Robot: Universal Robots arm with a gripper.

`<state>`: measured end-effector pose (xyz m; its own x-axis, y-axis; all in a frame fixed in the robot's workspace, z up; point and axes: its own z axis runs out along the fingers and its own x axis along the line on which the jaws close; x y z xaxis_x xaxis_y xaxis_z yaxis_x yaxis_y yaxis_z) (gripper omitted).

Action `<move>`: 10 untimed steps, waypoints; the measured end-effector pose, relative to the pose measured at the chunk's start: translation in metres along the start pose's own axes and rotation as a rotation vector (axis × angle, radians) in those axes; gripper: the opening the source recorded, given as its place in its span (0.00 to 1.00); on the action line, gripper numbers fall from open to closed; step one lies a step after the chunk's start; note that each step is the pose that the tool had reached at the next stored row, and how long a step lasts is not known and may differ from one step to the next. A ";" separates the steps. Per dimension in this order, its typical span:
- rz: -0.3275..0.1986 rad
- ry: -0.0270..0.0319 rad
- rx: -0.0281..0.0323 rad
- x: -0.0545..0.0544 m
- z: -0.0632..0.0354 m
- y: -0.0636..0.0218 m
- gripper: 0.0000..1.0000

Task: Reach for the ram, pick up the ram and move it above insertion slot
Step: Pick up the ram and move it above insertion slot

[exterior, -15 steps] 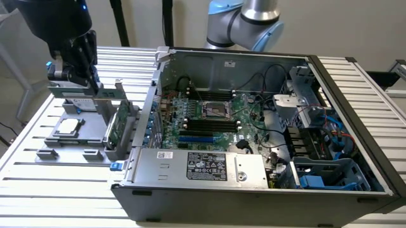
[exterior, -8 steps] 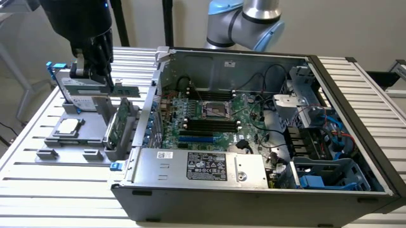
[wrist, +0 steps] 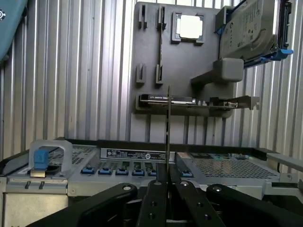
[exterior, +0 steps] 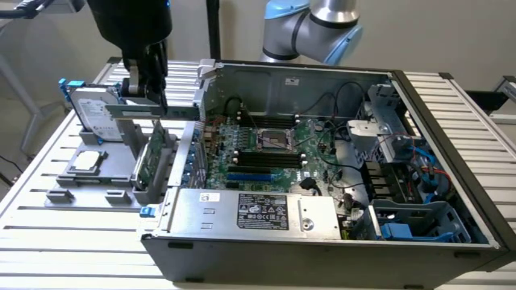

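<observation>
One thin flat ram (wrist: 168, 127) edge-on, clamped between black metal tool (wrist: 167, 187) fingers

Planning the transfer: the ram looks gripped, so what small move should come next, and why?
Probably carry it toward the exterior view's right. The gripper is shut on the ram above the grey holder, short of the motherboard's black slots.

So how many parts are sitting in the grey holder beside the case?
4: hard drive at its far end, processor chip near the middle, another ram in the clips, wide green card nearest the case. The tool grips the ram.
</observation>
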<state>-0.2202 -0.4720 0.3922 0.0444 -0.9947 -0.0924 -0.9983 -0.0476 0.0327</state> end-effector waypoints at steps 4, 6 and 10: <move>0.000 -0.0083 0.0004 0.000 -0.0022 -0.0168 0.13; 0.000 -0.0116 0.0006 0.000 -0.0030 -0.0258 0.13; -0.001 -0.0159 0.0008 0.000 -0.0041 -0.0437 0.13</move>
<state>-0.1765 -0.4702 0.3949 0.0444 -0.9931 -0.1082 -0.9983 -0.0481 0.0319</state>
